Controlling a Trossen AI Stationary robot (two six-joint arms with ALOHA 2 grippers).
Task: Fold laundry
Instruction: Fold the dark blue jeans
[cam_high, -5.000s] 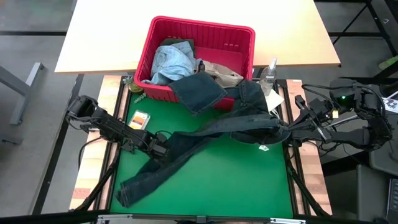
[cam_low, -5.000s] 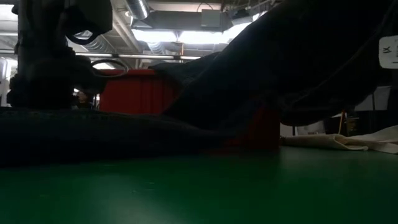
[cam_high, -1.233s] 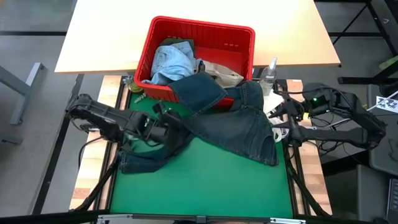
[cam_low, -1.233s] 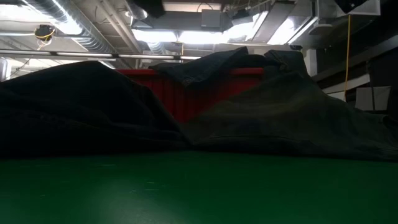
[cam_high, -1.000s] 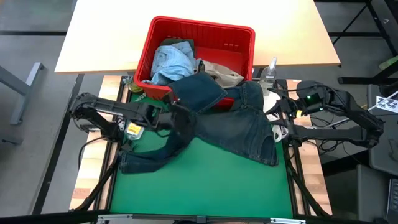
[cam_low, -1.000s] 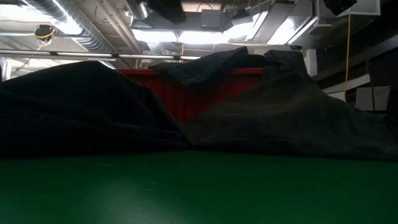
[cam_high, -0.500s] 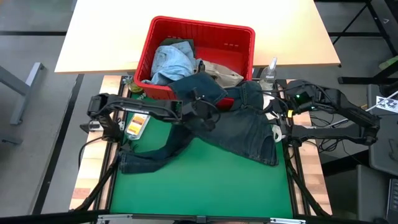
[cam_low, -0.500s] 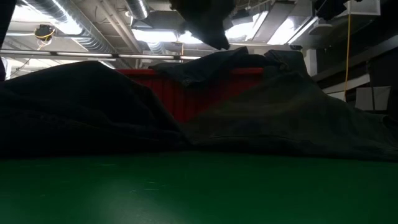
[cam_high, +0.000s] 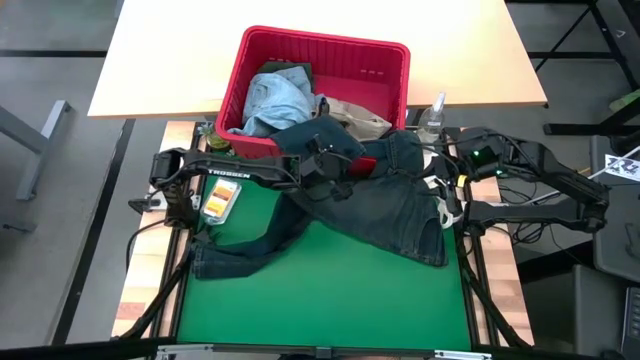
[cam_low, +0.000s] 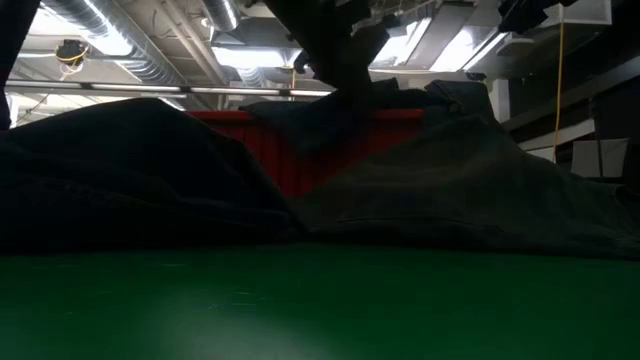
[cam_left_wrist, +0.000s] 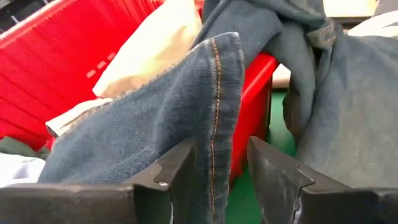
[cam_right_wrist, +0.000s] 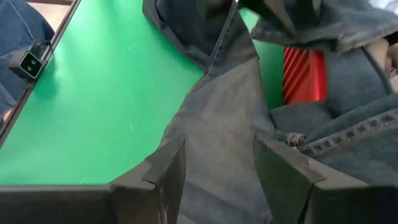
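The left gripper (cam_high: 335, 172) reached far across, fingers parted; the right gripper (cam_high: 447, 190) hovered, jaws apart.

A: anything readable in this one?

B: barely. The left arm (cam_high: 225, 172) has white lettering on its long dark link in the overhead shot, looks like "TROSSEN", sitting around 9 o'clock from the middle of the table.

A: what about that little orange and white card (cam_high: 220, 198) just under it?

B: there's print on it but way too small to make out. Same for the white tag (cam_high: 446, 215) on the dark navy jeans (cam_high: 395, 205) over at 3 o'clock, can't read a thing.

A: wrist views?

B: nope, no text in either, nor in the low view.
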